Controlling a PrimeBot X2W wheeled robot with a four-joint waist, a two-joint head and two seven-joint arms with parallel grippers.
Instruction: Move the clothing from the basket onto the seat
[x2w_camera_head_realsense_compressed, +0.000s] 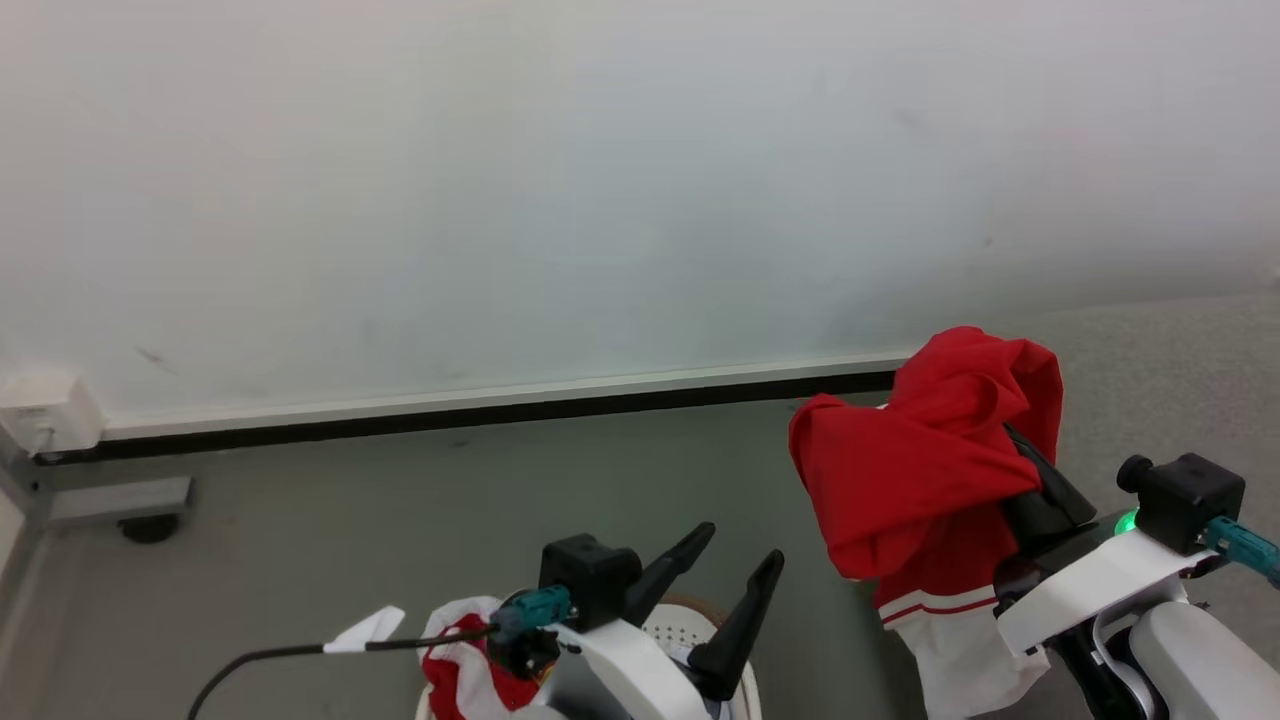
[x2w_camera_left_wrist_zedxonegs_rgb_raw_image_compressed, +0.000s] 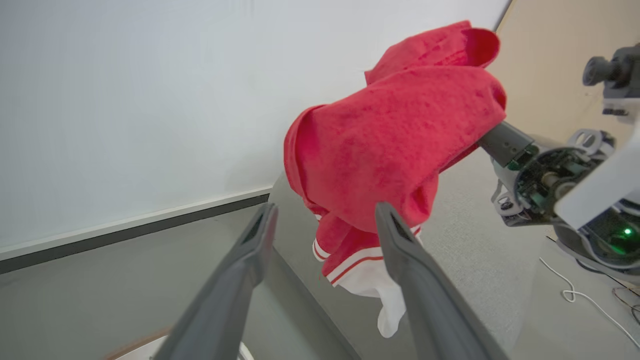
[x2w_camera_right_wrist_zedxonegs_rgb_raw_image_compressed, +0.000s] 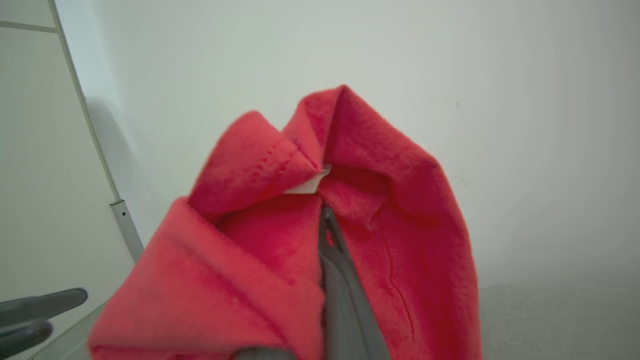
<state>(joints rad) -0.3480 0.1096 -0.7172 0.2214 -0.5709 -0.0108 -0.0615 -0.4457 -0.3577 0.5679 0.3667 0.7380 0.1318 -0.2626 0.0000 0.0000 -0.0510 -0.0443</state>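
**A:** What's nearest, and what does it hold?

**B:** The basket (x2w_camera_head_realsense_compressed: 685, 628), at the bottom edge of the head view. A bit of perforated white wall and brown rim shows. On its left side sits a bunched heap of red and white clothing (x2w_camera_head_realsense_compressed: 465, 675), spilling up over the rim.

**A:** And the arms?

**B:** The left fingers (x2w_camera_head_realsense_compressed: 758, 590) hang directly above the basket, spread wide apart with nothing between them. The right fingers (x2w_camera_right_wrist_zedxonegs_rgb_raw_image_compressed: 332, 265) are up and to the right of the basket. They are pressed together on a red garment (x2w_camera_head_realsense_compressed: 920, 460), which drapes right over them and hides their tips.

**A:** Does that garment touch the basket?

**B:** No, it hangs well clear of it, in the air. Its striped band and white hem dangle at about the height of the basket's rim.

**A:** What's past it?

**B:** The grey fabric seat (x2w_camera_head_realsense_compressed: 1160, 360), to the right of the basket and further back. In the left wrist view the garment hangs in front of the seat's near edge. I cannot tell whether it touches the seat.

**A:** Beyond the basket?

**B:** Bare grey floor (x2w_camera_head_realsense_compressed: 400, 520), then a pale skirting (x2w_camera_head_realsense_compressed: 500, 405) over a dark strip, then a white wall (x2w_camera_head_realsense_compressed: 600, 200). Far off to the basket's left stands a metal foot on a castor (x2w_camera_head_realsense_compressed: 150, 527).
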